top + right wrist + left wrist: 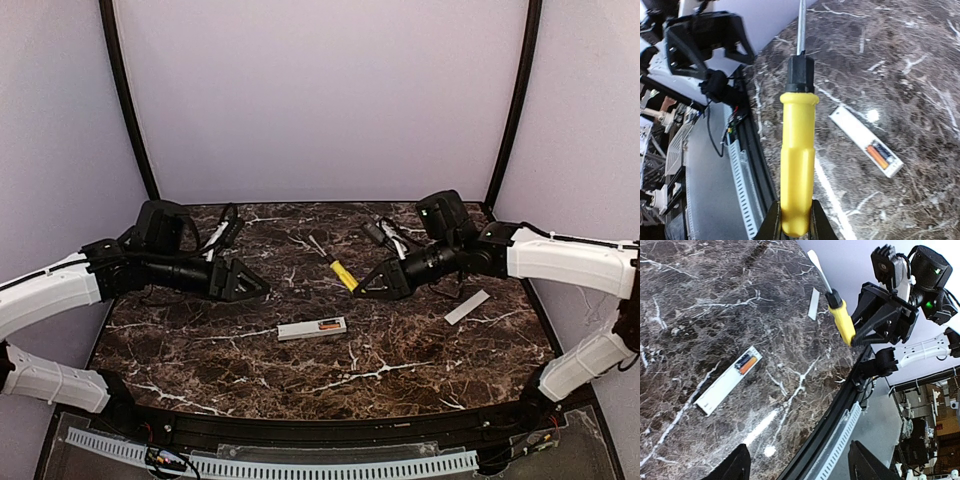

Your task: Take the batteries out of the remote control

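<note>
Right gripper (795, 226): jaws pinching yellow-handled screwdriver (796, 165).
Left gripper (801, 465): jaws spread wide.
Remote control (303, 329): on marble table (400, 350), batteries (328, 324) in bay.

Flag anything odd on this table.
The remote lies uncovered, batteries exposed; the cover sits apart, to the right. The right gripper holds a screwdriver. Nothing looks damaged.
</note>
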